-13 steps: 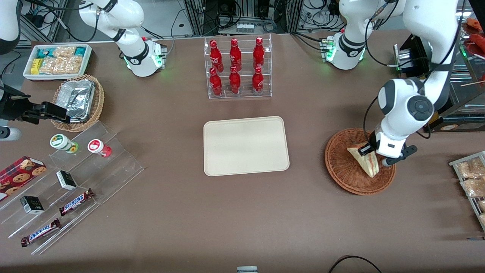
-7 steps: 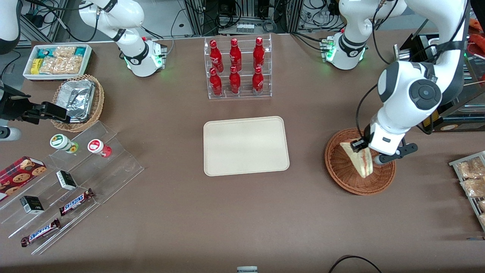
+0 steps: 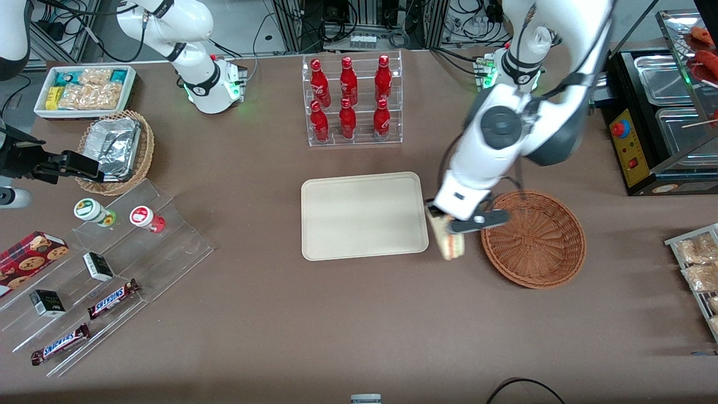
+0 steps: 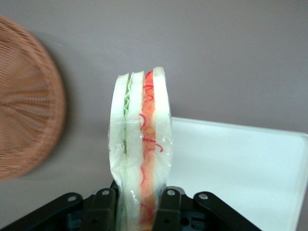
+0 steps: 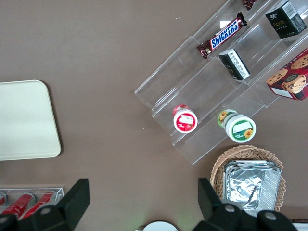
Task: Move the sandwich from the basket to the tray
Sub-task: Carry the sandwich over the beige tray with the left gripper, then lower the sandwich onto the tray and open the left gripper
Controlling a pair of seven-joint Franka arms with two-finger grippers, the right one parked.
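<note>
1. The left arm's claw [image 3: 447, 230] hung above the brown surface [image 3: 348, 314], over the strip between the flat cream-beige rectangular plastic tray [image 3: 363, 216] and the round reddish-brown wicker basket [image 3: 533, 238].
2. The claw's two black fingers [image 4: 105, 211] were closed onto the small triangular sandwich of pale bread with red and green filling [image 3: 449, 242], pressing on its two flat bread faces.
3. In the left wrist view the sandwich [image 4: 139, 144] stood on edge between the fingers, wrapped in clear film, its cut side with the green and red layers facing the camera.
4. The sandwich was off the surface, out of the basket and not on the tray; in the front view it appeared just beside the tray's rounded corner nearest the basket.
5. The basket [image 4: 26, 101] sat on the surface with no sandwich in it, near the tray but apart from it.
6. The tray [image 4: 240, 168] lay flat with its top bare.
7. A clear acrylic rack of red bottles [image 3: 350, 101] stood farther from the front camera than the tray.
8. Toward the parked arm's end of the surface sat a lighter tan wicker basket holding a foil container [image 3: 115, 148] and a clear stepped acrylic display with chocolate bars and small pots [image 3: 106, 269].
</note>
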